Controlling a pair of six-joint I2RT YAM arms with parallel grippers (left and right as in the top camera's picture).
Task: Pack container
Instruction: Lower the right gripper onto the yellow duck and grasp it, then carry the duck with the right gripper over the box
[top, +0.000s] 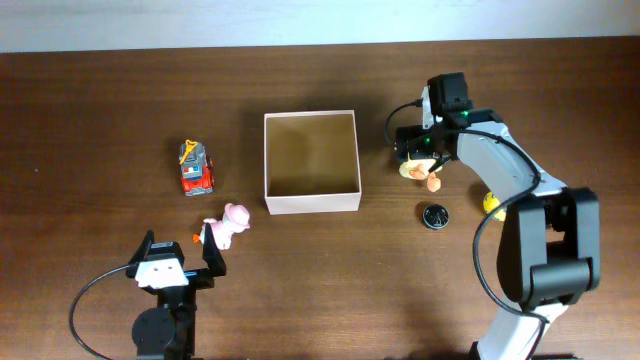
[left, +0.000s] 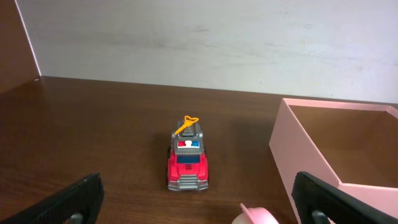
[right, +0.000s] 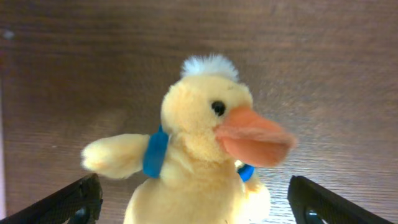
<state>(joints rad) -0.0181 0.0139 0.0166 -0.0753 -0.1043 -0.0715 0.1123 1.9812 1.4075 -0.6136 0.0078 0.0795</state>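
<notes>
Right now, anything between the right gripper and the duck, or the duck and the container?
Nothing visible. The right gripper is open over the plush duck; only bare table separates it from the container.

We count one container (top: 311, 203), and around it three toys, one of each kind: one red toy truck (top: 196, 169), one pink plush toy (top: 229, 224), one yellow plush duck (right: 199, 162). We also spot one small black round object (top: 435, 215) and one half-hidden yellow thing (top: 490, 205).

Square cream container (top: 311, 204), empty (tan inside), mid-table
</notes>
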